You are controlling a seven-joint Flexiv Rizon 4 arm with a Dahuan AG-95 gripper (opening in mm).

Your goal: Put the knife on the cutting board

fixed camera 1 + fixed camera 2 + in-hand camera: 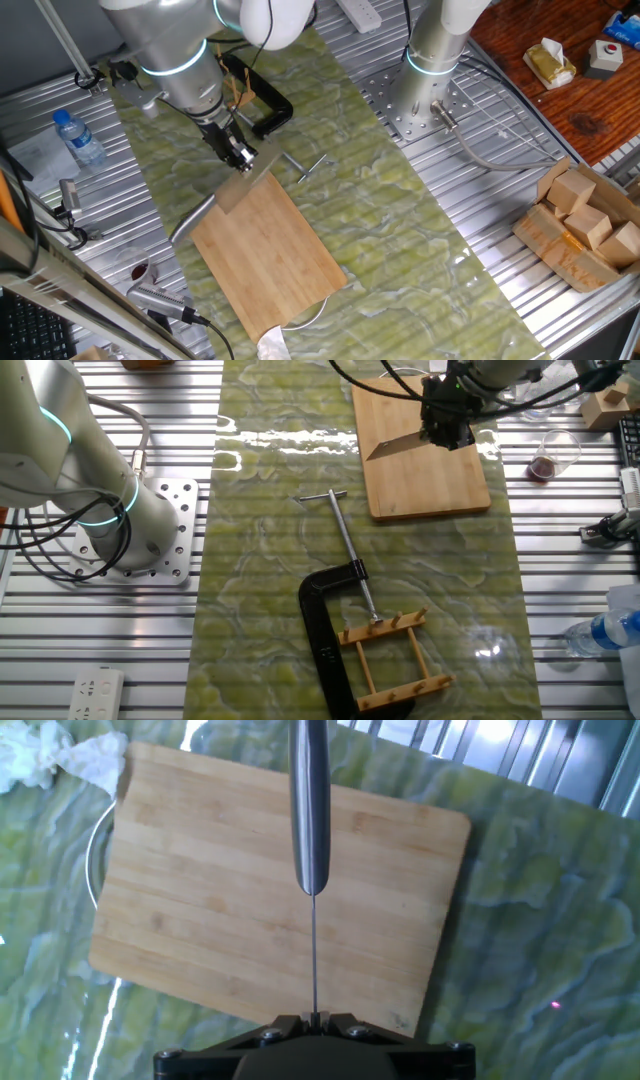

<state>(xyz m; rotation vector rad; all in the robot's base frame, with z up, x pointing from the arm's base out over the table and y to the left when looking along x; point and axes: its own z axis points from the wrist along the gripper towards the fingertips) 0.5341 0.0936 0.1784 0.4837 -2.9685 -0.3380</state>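
Observation:
The knife is an all-metal cleaver, held by its blade with the curved silver handle pointing away from the hand. My gripper is shut on the blade and holds it on edge over the cutting board, a large bamboo board on the green mat. In the hand view the blade shows as a thin line running from my gripper to the handle, above the board. In the other fixed view my gripper holds the knife over the board. I cannot tell if the knife touches the board.
A black C-clamp with a steel screw rod lies on the mat beside a small wooden peg rack. A glass and a water bottle stand off the mat. White tissue lies by the board's far end. A second arm's base stands behind.

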